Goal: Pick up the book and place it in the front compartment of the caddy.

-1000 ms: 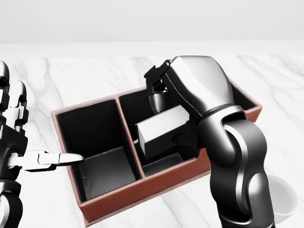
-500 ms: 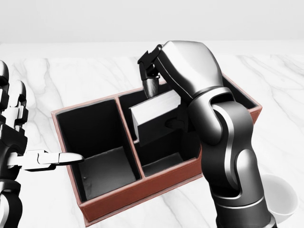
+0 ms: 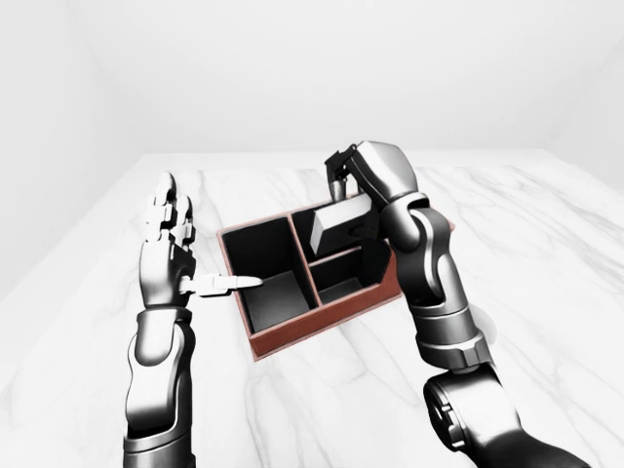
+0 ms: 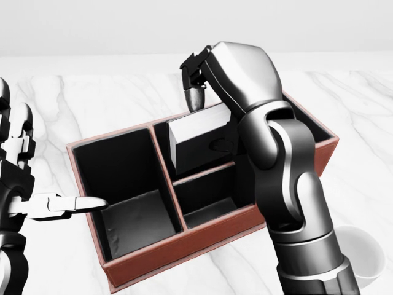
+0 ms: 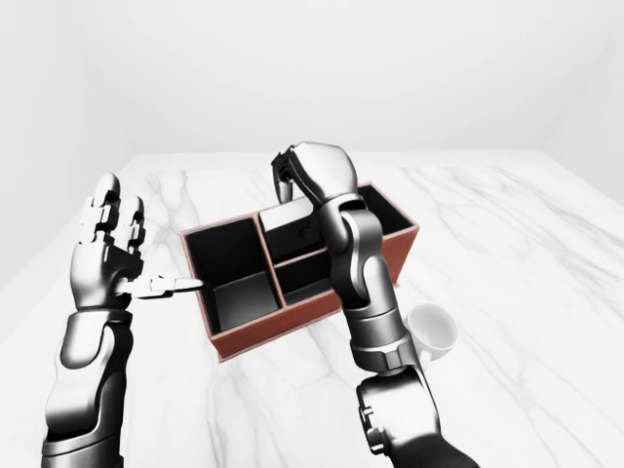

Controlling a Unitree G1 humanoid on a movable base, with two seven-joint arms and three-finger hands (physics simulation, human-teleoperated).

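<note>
The book [image 4: 198, 146] is a black block with a white top edge, tilted, hanging over the upper middle compartment of the red-brown caddy [image 4: 184, 244]. My right hand [image 4: 198, 103] holds it from above, fingers closed on its top edge; the forearm hides the book's right end and the caddy's right part. The lower middle compartment [image 4: 212, 200] shows dark below the book. My left hand [image 4: 43, 175] stands open beside the caddy's left wall, fingers up, with its thumb [image 4: 86, 204] pointing at the large left compartment.
A white cup [image 5: 434, 331] sits on the marble table [image 3: 546, 244] to the right of the caddy, beside my right forearm. Marble runs on to the top and right of the views.
My right hand has carried the book up and slightly left in the head view, off the lower middle compartment to over the upper one. The left hand has not moved.
</note>
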